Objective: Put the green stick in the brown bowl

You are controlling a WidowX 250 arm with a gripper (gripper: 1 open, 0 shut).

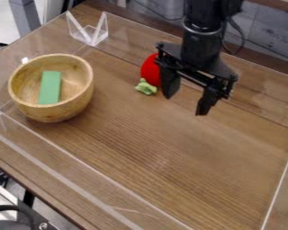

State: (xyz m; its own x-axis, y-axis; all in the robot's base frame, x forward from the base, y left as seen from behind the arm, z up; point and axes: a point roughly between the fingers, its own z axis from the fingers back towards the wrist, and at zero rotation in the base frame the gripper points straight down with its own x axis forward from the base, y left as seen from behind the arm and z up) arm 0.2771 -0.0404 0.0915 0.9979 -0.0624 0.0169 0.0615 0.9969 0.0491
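Note:
The green stick (49,87) lies flat inside the brown bowl (75,101), which stands at the left of the wooden table. My gripper (190,95) hangs over the table's middle right, well away from the bowl. Its two black fingers are spread wide apart with nothing between them.
A red strawberry-shaped toy (149,70) with green leaves sits just left of the gripper. Clear plastic walls (86,32) border the table (158,162) at the back left, front and right. A grey wood-plank wall stands behind the arm.

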